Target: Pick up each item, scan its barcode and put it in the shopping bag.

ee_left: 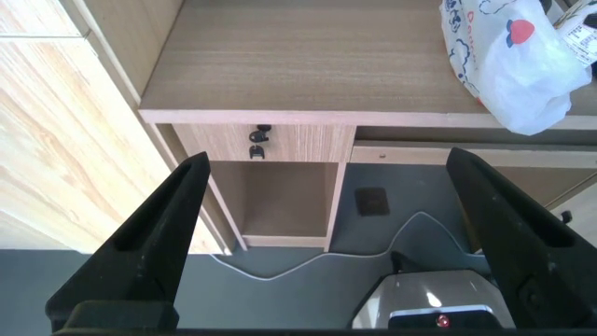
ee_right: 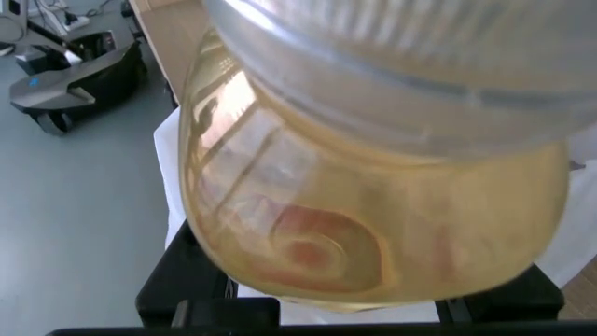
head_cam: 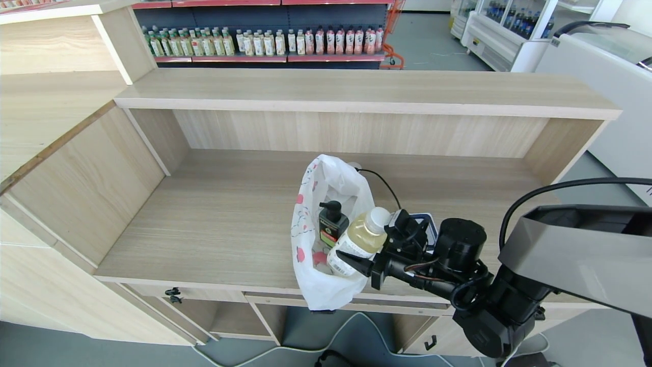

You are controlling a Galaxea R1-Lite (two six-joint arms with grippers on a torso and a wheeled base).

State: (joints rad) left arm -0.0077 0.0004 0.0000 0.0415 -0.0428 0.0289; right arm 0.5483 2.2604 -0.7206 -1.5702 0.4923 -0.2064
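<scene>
1. The dark pump bottle (head_cam: 332, 223) is standing upright inside the white shopping bag (head_cam: 310, 275), which sits at the front edge of the table (head_cam: 214, 219). I'd call that one done.
2. The right pincer (head_cam: 372, 243) is clamped on the yellow bottle (head_cam: 356, 240). The bottle is tilted with its white cap uppermost, and its base is right at the bag's mouth, just beside the pump bottle.
3. My read is that this is the drop-in step: lower it, let go, and this bottle is finished. Whether its barcode has been scanned, I can't tell from where I stand.
4. The left pincer (ee_left: 328, 163) is raised in front of the table, above its top and well apart from the bag. Its jaws are spread wide with nothing between them.
5. A small blue-edged device (head_cam: 427, 220) lies on the table behind the right pincer. It is mostly hidden; it is possibly the scanner.
6. The count is one bag and two bottles, one inside and one at the mouth. There are two pincers, one loaded and one bare.
</scene>
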